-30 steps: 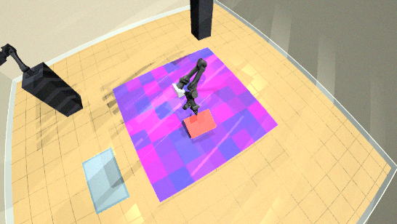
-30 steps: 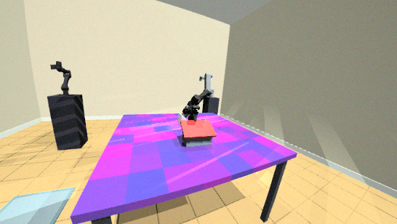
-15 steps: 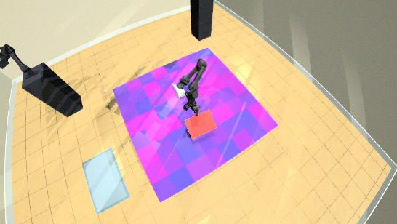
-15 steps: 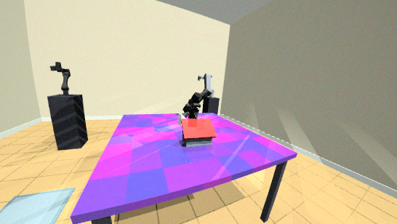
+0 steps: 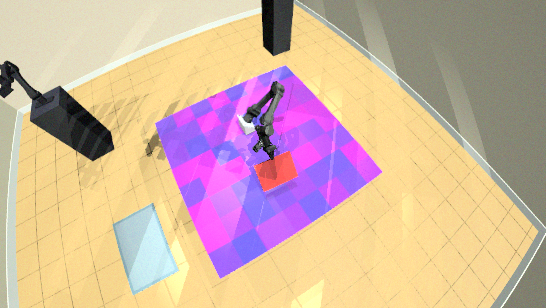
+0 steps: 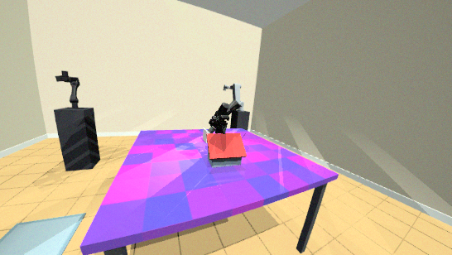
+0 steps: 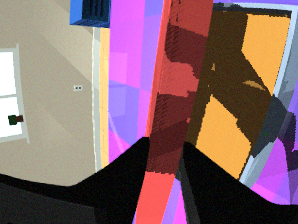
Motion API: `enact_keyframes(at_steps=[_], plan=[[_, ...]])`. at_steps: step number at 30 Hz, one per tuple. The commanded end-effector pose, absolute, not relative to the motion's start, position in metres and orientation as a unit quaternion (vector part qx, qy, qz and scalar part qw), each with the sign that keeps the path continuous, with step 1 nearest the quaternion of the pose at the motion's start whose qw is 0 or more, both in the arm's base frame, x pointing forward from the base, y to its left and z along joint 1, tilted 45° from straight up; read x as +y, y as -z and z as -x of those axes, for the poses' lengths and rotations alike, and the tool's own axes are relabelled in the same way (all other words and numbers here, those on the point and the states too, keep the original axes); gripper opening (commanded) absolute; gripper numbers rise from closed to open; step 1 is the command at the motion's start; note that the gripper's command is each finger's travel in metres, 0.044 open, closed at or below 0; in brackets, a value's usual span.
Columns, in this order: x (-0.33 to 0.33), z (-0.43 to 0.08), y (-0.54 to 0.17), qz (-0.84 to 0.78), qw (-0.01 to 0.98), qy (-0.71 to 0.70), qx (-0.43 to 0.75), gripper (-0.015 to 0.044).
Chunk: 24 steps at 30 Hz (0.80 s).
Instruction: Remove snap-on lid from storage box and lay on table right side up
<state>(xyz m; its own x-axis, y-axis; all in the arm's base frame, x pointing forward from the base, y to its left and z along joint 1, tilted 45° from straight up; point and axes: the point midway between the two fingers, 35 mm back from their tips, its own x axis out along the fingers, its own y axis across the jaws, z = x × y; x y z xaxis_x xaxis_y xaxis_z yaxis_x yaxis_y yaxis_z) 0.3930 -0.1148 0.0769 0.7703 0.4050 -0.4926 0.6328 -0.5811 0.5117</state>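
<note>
The pincer [image 5: 271, 157] [image 6: 220, 132] [image 7: 164, 145] grips the edge of the red lid [image 5: 278, 172] [image 6: 226, 146] [image 7: 175, 120], tilted above the grey box [image 6: 225, 162] [image 7: 289, 45], whose walls the lid mostly hides from the top and exterior views.

A bare room, most like a robot lab or test space; a long table [image 5: 320, 200] [image 6: 165, 207] with a pink, purple and blue patchwork top stands on dark legs on a tan tiled floor [image 5: 380, 240] [image 6: 281, 232]; besides the arm at the table, another dark arm [image 5: 22, 82] [image 6: 74, 89] stands on a black pedestal [image 5: 75, 122] [image 6: 76, 138], and a pale one [image 6: 237, 95] rises beyond the table; plain cream and grey walls with light skirting surround it; a window [image 7: 7, 95] and a wall socket [image 7: 78, 88] show in the wrist view.
</note>
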Motion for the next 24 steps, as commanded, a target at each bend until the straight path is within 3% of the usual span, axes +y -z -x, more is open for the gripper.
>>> enact_keyframes(at_steps=[1, 24], plan=[[-0.123, -0.4, -0.084, -0.874, 0.354, 0.16, 0.292, 0.0], [-0.144, -0.401, -0.106, -0.874, 0.355, 0.16, 0.292, 0.0]])
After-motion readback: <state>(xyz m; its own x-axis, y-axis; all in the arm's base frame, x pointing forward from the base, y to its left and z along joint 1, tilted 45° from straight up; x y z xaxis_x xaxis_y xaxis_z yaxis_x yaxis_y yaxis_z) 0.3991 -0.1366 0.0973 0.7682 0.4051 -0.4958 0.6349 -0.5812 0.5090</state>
